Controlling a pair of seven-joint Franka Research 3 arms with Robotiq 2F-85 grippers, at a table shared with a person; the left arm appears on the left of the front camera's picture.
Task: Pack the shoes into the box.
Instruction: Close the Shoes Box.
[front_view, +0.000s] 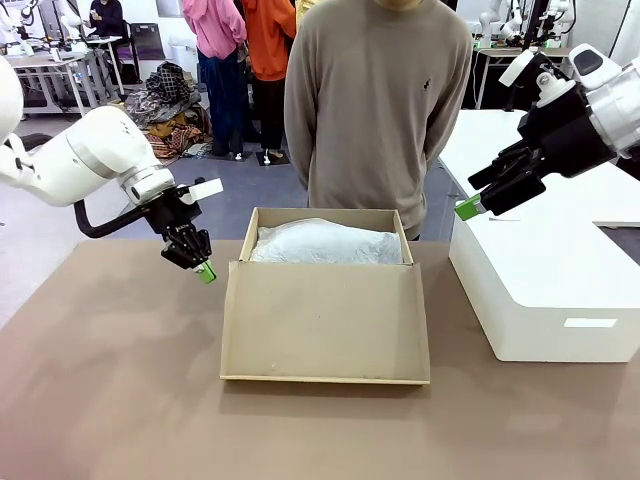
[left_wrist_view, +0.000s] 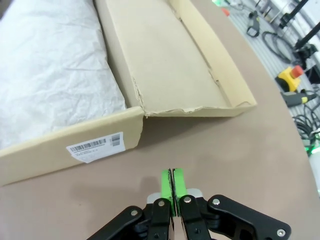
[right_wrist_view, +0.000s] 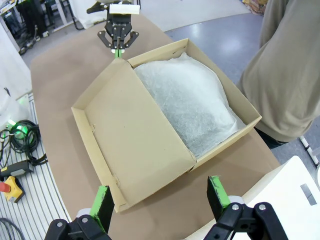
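The tan box (front_view: 329, 214) stands open at the table's middle, its lid (front_view: 325, 320) lying flat toward me. White tissue paper (front_view: 325, 243) is heaped over the inside, and the shoes are hidden. My left gripper (front_view: 205, 272) hovers just off the box's near left corner, shut with nothing between its green pads. In the left wrist view those fingertips (left_wrist_view: 172, 180) point at the table beside the labelled box wall (left_wrist_view: 65, 145). My right gripper (front_view: 467, 210) hangs open and empty in the air to the right of the box. From the right wrist view it (right_wrist_view: 159, 189) looks down on the lid (right_wrist_view: 135, 135) and tissue (right_wrist_view: 190, 100).
A person in a beige sweater (front_view: 375, 110) stands just behind the box, hands behind the back. A large white block (front_view: 550, 290) sits at the table's right, under the right arm. Bare brown tabletop (front_view: 110, 380) spreads left and in front of the lid.
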